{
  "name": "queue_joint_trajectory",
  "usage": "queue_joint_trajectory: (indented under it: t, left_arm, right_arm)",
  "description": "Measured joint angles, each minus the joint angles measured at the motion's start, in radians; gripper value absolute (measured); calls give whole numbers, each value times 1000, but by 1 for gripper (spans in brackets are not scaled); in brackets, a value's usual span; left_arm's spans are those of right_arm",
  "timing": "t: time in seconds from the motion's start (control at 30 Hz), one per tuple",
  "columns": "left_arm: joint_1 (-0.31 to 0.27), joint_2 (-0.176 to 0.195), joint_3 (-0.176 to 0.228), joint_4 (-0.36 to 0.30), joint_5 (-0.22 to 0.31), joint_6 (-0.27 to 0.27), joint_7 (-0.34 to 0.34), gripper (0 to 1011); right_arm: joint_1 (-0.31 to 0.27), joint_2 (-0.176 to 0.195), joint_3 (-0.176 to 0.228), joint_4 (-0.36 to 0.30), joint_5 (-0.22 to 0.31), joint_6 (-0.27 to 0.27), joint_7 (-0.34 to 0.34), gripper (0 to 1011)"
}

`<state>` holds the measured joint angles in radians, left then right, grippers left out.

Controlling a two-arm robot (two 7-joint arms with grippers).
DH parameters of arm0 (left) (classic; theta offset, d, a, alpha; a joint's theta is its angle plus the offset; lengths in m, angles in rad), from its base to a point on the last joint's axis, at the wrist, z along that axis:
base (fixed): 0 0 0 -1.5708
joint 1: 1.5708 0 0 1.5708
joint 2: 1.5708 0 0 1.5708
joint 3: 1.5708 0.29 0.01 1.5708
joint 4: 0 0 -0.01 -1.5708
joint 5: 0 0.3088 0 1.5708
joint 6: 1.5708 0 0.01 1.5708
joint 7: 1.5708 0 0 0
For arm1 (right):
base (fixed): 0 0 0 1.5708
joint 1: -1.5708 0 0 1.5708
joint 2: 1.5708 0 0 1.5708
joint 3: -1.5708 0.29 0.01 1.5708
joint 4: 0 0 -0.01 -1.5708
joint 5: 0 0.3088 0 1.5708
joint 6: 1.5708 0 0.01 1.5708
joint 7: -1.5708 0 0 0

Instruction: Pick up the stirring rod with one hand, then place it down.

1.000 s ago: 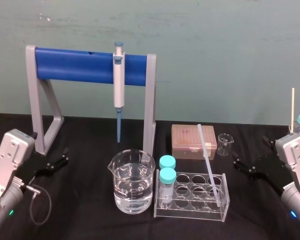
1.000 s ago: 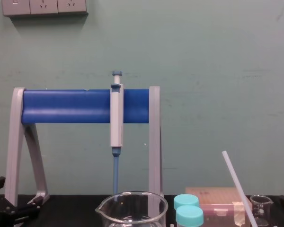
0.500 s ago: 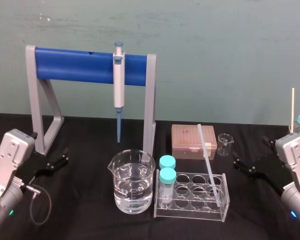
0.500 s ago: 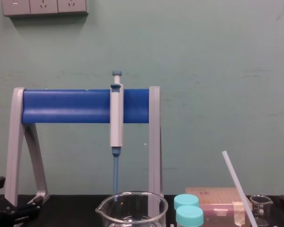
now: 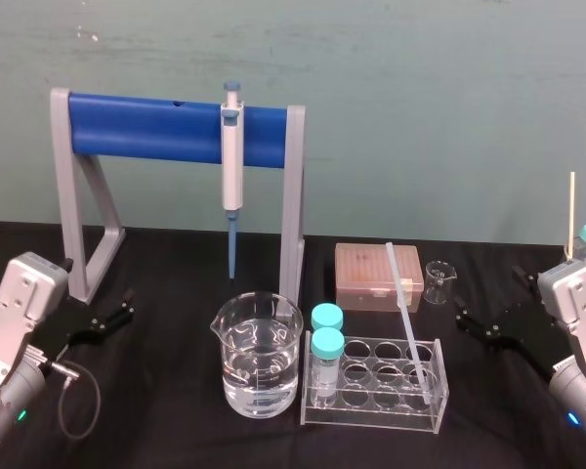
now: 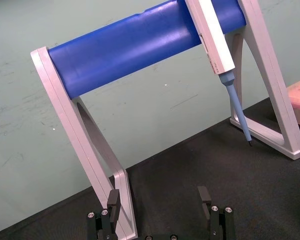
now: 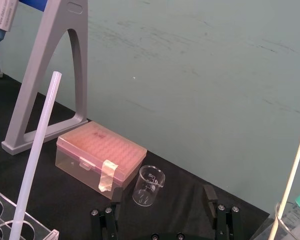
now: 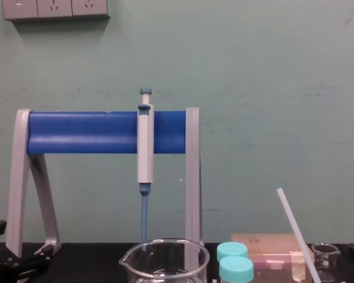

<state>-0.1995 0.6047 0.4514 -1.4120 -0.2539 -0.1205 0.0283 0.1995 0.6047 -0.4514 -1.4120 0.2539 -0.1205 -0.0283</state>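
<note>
The stirring rod (image 5: 406, 313) stands in the clear test-tube rack (image 5: 371, 415) at the near middle of the black table (image 5: 176, 430). Its lower end sits in a hole at the rack's right end, and it leans so that its top tilts to the left and toward the far side. In the chest view the stirring rod (image 8: 296, 233) rises aslant to the right of the teal caps. In the right wrist view the stirring rod (image 7: 36, 155) stands to the left of the pink lidded box (image 7: 97, 157).

The right pincer (image 5: 488, 299) is low at the right side of the table, well apart from the rod, with nothing in it. In its own wrist view the right pincer (image 7: 162, 197) has its fingers spread wide, and the small glass beaker (image 7: 149, 184) sits beyond the gap. The left pincer (image 5: 125, 305) is low at the left side, near the grey leg of the pipette stand (image 5: 156, 127). Seen from its wrist, the left pincer (image 6: 159, 200) is likewise spread apart and empty.

Two teal-capped vials (image 5: 326, 354) stand in the rack's left end, just beside a large beaker (image 5: 258, 357) of clear liquid. A blue-tipped pipette (image 5: 232, 171) hangs from the stand's blue bar, behind that beaker. At the far right a thin pale stick (image 5: 571, 210) stands upright.
</note>
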Motion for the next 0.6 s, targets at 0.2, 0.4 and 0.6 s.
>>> queue_joint_trajectory:
  t: [0.2, 0.4, 0.6]
  left_arm:
    - [0, 0, 0, 0, 0, 0, 0, 1000]
    - [0, 0, 0, 0, 0, 0, 0, 1000]
    - [0, 0, 0, 0, 0, 0, 0, 1001]
  right_arm:
    - [0, 0, 0, 0, 0, 0, 0, 1000]
    - [0, 0, 0, 0, 0, 0, 0, 1000]
    - [-8, -6, 16, -2, -4, 1, 1, 1000]
